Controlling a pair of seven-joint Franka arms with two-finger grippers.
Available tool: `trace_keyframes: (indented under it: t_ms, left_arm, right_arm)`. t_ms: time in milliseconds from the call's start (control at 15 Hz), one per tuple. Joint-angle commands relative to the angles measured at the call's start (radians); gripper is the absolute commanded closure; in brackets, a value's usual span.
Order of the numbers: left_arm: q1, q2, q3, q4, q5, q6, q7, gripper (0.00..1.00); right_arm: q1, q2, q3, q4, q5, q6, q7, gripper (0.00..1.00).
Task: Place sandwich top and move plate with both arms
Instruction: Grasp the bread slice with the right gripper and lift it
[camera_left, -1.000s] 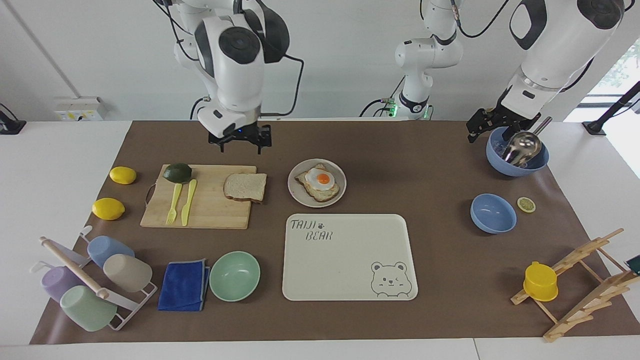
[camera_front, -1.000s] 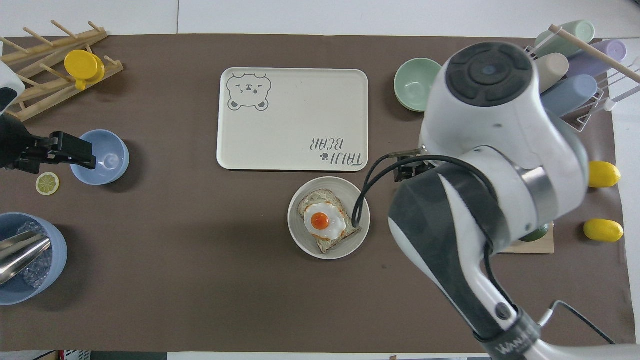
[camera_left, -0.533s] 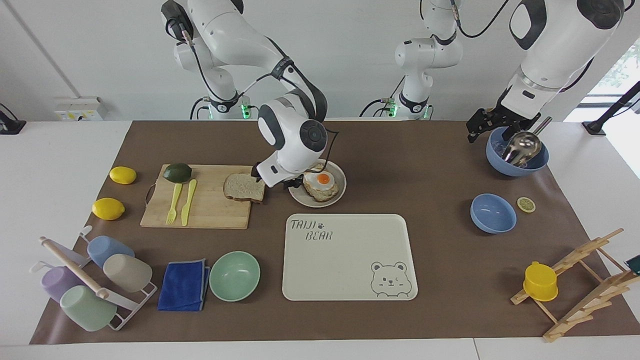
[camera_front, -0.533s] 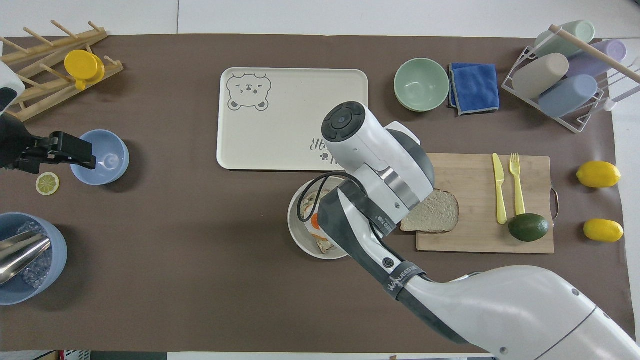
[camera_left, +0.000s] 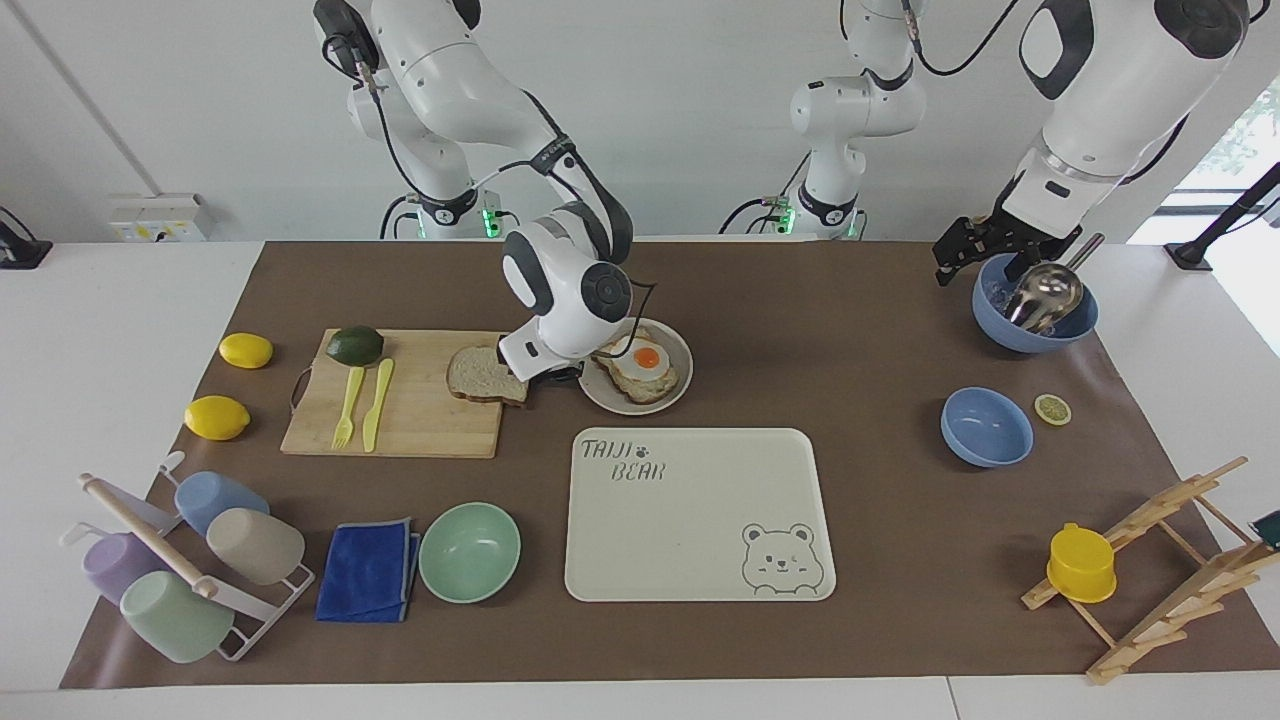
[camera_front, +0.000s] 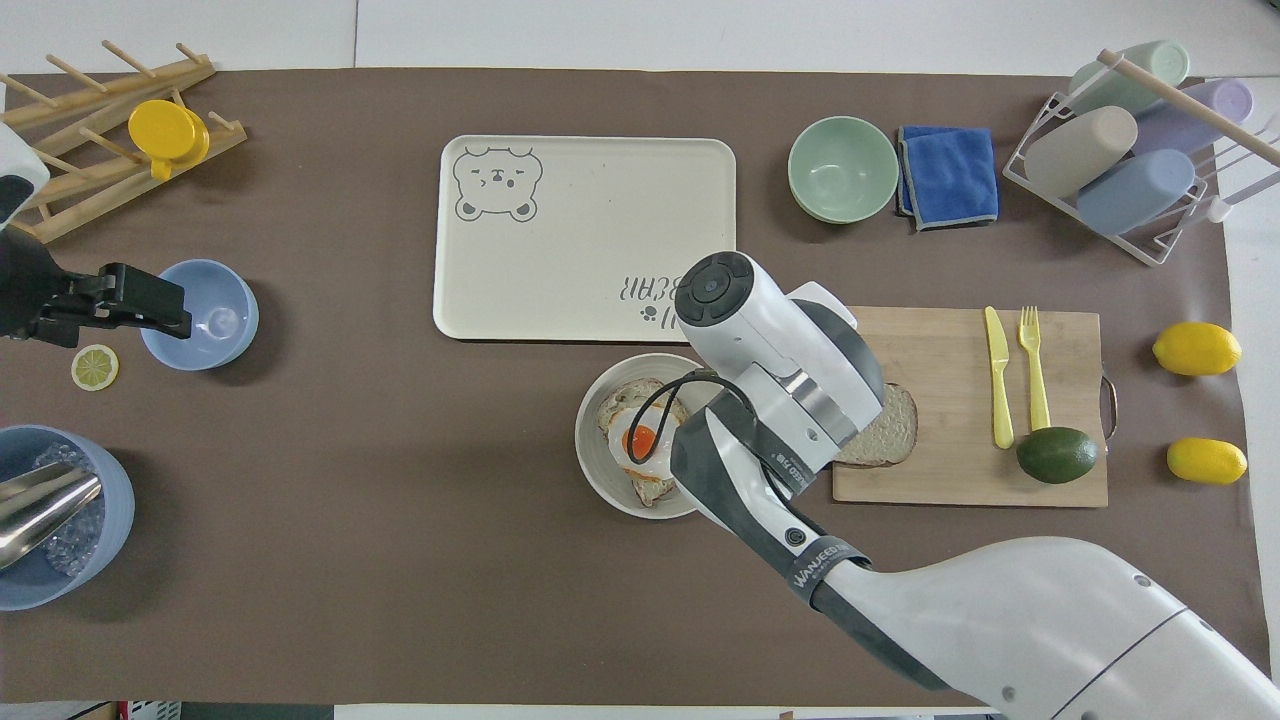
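Note:
The sandwich top, a plain bread slice, lies on the wooden cutting board, at the end toward the plate; it also shows in the overhead view. The round beige plate holds toast with a fried egg. My right gripper is down low between board and plate, at the slice's edge; its wrist hides the fingers. My left gripper waits, raised by the empty blue bowl.
A cream bear tray lies farther from the robots than the plate. A mint bowl and a blue cloth are beside it. A knife, a fork and an avocado are on the board. An empty blue bowl is toward the left arm's end.
My right arm has come down from above the board to the gap between plate and board, then shifted toward the bread slice. The left arm has not moved.

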Motion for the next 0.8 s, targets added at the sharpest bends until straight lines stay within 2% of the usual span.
trace_keyframes:
  t_ms: [0,733]
  left_arm:
    - [0.013,-0.005,-0.011,0.004,0.012,-0.015,0.008,0.00]
    - [0.013,-0.005,-0.011,0.004,0.012,-0.015,0.008,0.00]
  right_arm:
    - [-0.018,-0.043,0.013,-0.059,-0.015,0.035,0.015,0.51]
    - [-0.023,-0.046,0.013,-0.095,-0.015,0.026,0.007,0.51]
